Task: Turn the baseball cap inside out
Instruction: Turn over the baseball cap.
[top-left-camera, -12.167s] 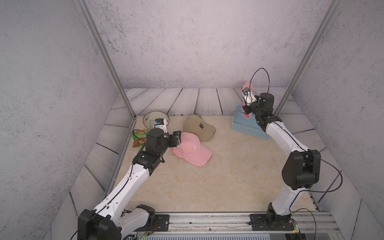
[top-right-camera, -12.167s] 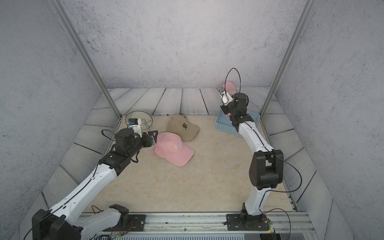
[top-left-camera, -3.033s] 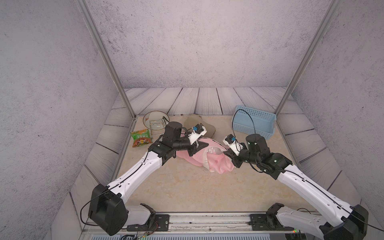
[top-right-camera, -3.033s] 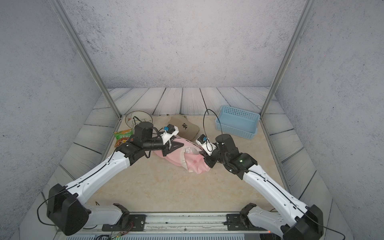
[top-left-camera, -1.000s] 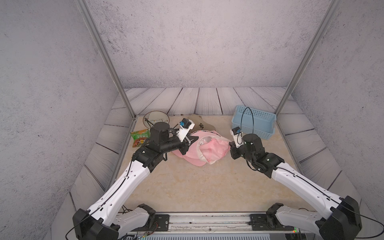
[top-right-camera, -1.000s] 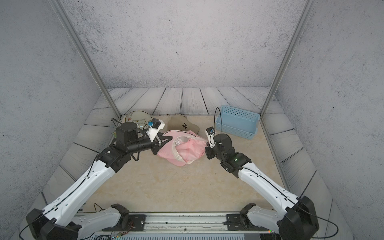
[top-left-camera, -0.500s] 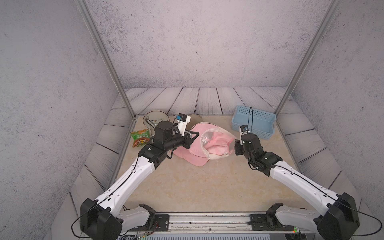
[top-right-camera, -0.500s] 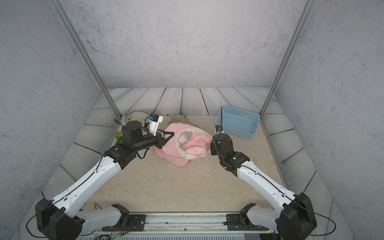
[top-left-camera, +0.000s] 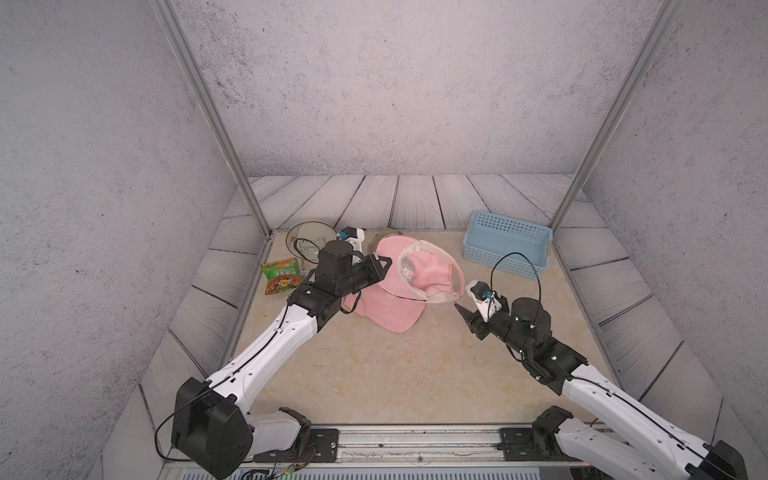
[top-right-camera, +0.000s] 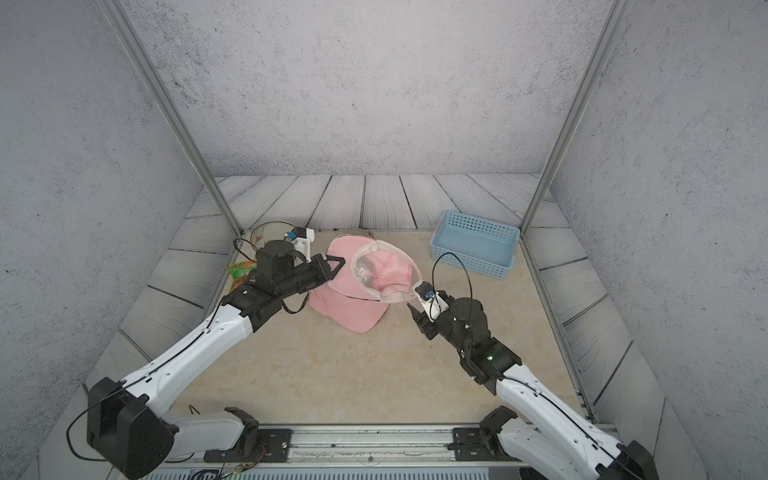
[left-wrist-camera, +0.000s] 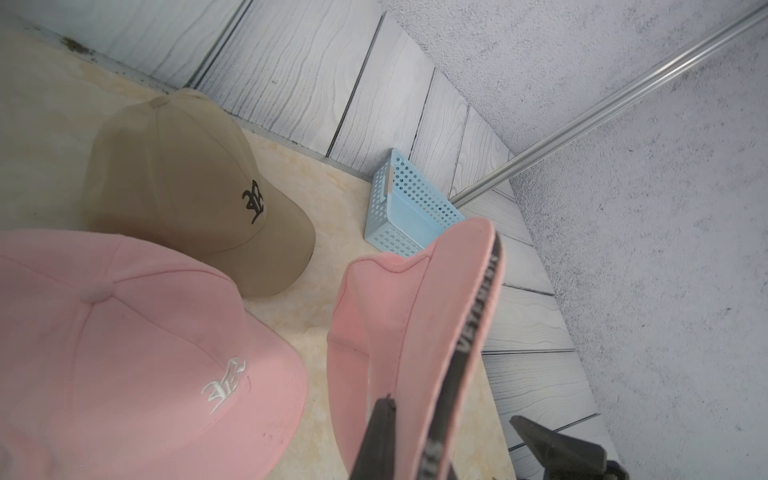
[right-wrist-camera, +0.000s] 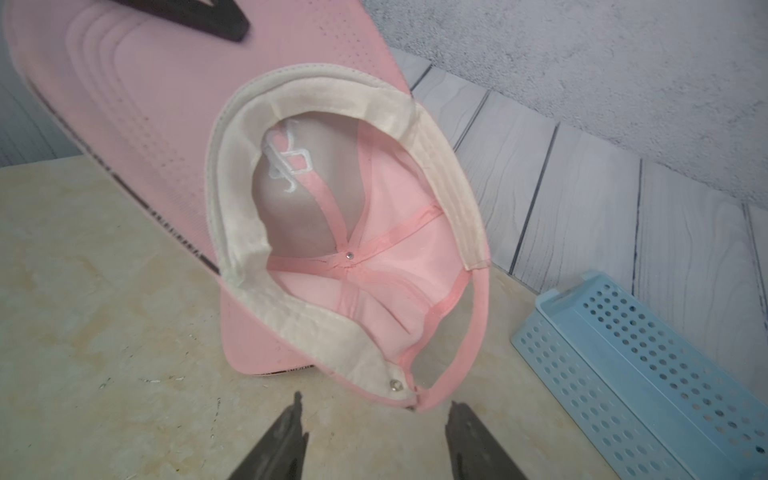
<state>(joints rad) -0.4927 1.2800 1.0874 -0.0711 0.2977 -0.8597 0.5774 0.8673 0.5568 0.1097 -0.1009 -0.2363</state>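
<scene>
The pink baseball cap (top-left-camera: 428, 270) (top-right-camera: 386, 270) hangs above the table. Its opening faces my right arm. My left gripper (top-left-camera: 384, 262) (top-right-camera: 338, 261) is shut on its brim (left-wrist-camera: 399, 324). In the right wrist view the white sweatband (right-wrist-camera: 249, 232) rings the crown's inner seams (right-wrist-camera: 353, 257). My right gripper (top-left-camera: 460, 309) (right-wrist-camera: 377, 407) stands open just short of the cap's back strap (right-wrist-camera: 469, 345), touching nothing.
A second pink cap (top-left-camera: 388, 309) (left-wrist-camera: 124, 353) lies under the held one, and a tan cap (left-wrist-camera: 178, 187) lies behind it. A blue basket (top-left-camera: 509, 245) stands back right. A glass bowl (top-left-camera: 305, 245) and a snack packet (top-left-camera: 282, 276) sit at the left edge.
My right gripper has opened, let go of the cap's back edge and drawn back towards the front right. The left gripper has closed on the brim and raised the cap slightly.
</scene>
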